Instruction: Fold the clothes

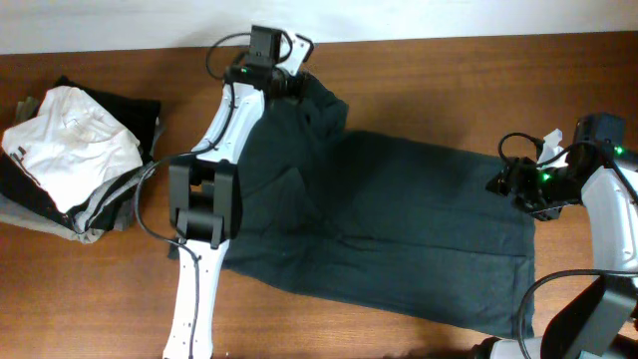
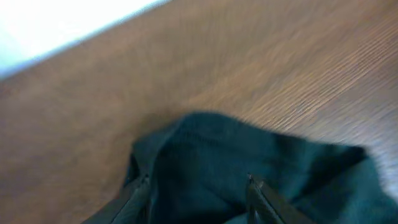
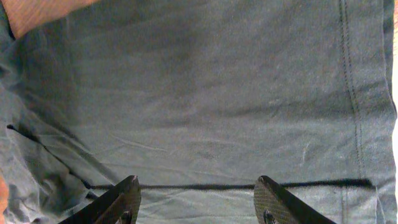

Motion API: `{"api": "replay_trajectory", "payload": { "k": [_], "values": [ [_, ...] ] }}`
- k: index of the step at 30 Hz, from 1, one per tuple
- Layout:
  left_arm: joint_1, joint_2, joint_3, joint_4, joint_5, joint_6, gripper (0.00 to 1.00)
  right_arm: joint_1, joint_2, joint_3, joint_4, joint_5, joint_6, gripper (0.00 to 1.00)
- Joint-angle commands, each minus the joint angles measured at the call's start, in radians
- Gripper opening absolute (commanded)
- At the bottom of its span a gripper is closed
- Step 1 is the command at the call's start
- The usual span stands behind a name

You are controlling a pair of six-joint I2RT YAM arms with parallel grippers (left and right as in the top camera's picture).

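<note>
Shows the dark charcoal shirt [image 1: 399, 219] spread plain face up across the middle of the wooden tabletop [image 1: 449, 80], one corner bunched near the far edge. Finds the left fingers [image 2: 260, 198] parted over that bunch, closing. Finds the right fingers [image 3: 121, 200] parted too, above the shirt's right edge, grasping nothing. Shows a white garment [image 1: 70, 140] heaped at the left end.

Looked down on a reddish-brown wooden table [image 1: 429, 80], finely grained along its length; met along the far edge by a plain white wall [image 1: 100, 20]; lit evenly and softly, with a pale sheen on the bare wood near that edge.
</note>
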Motion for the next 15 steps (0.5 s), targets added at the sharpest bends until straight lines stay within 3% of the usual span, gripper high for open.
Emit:
{"api": "replay_trajectory", "payload": {
  "k": [1, 5, 7, 11, 12, 14, 15],
  "values": [
    [0.000, 0.021, 0.008, 0.030, -0.018, 0.015, 0.44, 0.006, 0.003, 0.017, -0.006, -0.006, 0.008, 0.62],
    [0.000, 0.031, 0.008, 0.072, -0.059, 0.015, 0.29, 0.006, 0.003, 0.017, -0.012, -0.006, 0.008, 0.62],
    [0.000, 0.034, 0.008, 0.069, -0.058, 0.014, 0.11, 0.006, 0.003, 0.017, -0.014, -0.006, 0.008, 0.62],
    [-0.001, 0.020, 0.010, 0.069, -0.055, 0.014, 0.00, 0.006, 0.003, 0.017, -0.014, -0.006, 0.007, 0.62],
    [-0.001, 0.014, 0.011, 0.073, -0.056, 0.015, 0.06, 0.006, 0.003, 0.017, -0.015, -0.006, 0.007, 0.62],
    [0.001, 0.011, 0.011, 0.079, -0.059, 0.014, 0.37, 0.006, 0.003, 0.017, -0.019, -0.006, 0.007, 0.62],
    [0.002, 0.011, 0.011, 0.080, -0.059, 0.015, 0.43, 0.006, 0.003, 0.017, -0.019, -0.006, 0.007, 0.62]
  ]
}}
